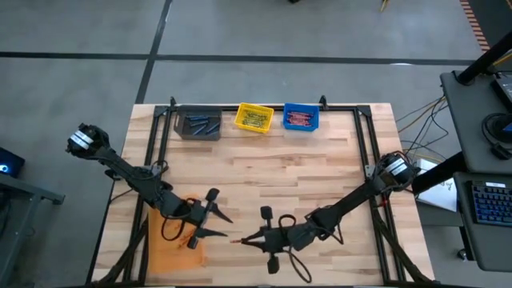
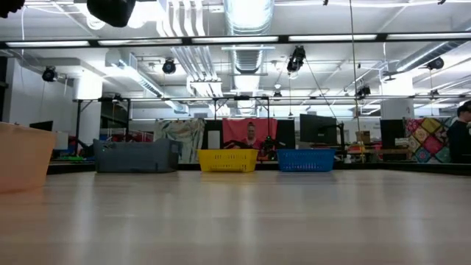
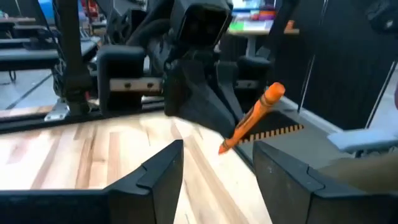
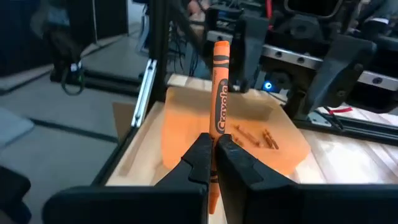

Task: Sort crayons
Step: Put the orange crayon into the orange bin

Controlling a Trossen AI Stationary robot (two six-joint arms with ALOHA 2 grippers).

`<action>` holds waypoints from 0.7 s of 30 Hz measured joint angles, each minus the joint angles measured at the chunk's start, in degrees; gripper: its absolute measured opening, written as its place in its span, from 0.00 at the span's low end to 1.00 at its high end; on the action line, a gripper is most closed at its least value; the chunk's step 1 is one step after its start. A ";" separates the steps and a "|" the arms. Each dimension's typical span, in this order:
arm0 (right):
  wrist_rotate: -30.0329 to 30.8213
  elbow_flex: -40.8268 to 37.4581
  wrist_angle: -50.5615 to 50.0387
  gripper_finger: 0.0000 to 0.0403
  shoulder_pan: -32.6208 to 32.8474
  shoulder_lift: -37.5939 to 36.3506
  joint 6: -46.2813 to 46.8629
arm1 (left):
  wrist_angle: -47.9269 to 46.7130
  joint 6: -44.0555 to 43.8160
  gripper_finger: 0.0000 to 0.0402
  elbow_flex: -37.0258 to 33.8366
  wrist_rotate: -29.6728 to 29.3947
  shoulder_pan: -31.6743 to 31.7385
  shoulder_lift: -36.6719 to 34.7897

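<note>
1. The left gripper [image 1: 218, 216] is standing with its fingers spread, holding nothing, beside the orange bin [image 1: 172, 244].
2. The right gripper [image 1: 250, 238] is pinching 1 orange crayon [image 4: 218, 112] between pressed fingers, between the 2 arms.
3. Risk: the thin crayon is pivoting easily in so narrow a pinch; a quick swing could be dropping it outside the bin.

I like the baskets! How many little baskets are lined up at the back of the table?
3 along the far edge: gray bin on the left, yellow bin in the middle, blue bin on the right.
</note>
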 joint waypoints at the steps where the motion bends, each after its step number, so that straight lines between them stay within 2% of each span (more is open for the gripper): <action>1: 0.04 0.14 0.14 0.03 -0.24 0.00 0.39 | 0.85 0.00 0.44 0.00 -0.02 0.00 0.13; 15: 0.45 1.15 0.08 0.03 -2.74 -0.09 2.09 | 13.27 2.82 0.43 0.70 -0.35 -0.11 8.55; 21: 0.47 1.15 -0.67 0.03 -2.80 -0.09 3.18 | 13.75 5.02 0.42 1.76 -1.88 -0.11 9.22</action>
